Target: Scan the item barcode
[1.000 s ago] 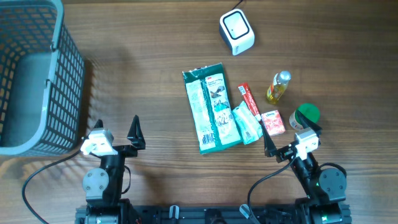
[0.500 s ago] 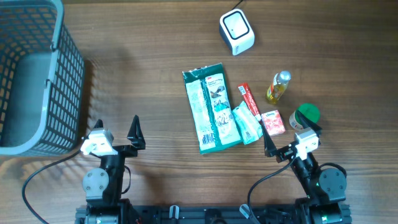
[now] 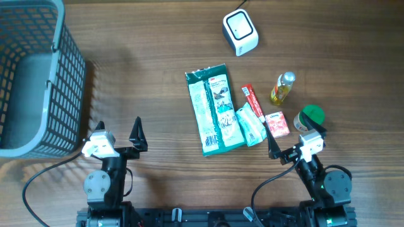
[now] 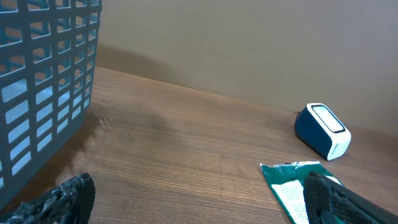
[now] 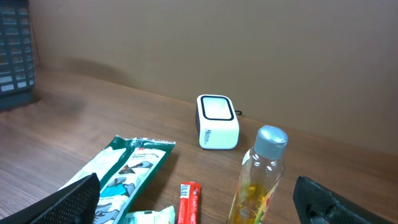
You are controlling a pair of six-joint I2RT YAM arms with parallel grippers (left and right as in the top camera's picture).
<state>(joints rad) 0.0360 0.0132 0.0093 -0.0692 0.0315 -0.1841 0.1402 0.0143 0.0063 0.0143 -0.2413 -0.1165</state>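
Still, nothing moved, left pincer (image 3: 118,127) and right pincer (image 3: 295,135) both spread wide and empty, scanner (image 3: 240,33) in place

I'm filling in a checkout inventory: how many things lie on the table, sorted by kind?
packets: 2 (large green packet, small pale green packet)
red stick pack: 1
pink carton: 1
bottle: 1
green-lidded tub: 1
scanner: 1
basket: 1
Total: 8
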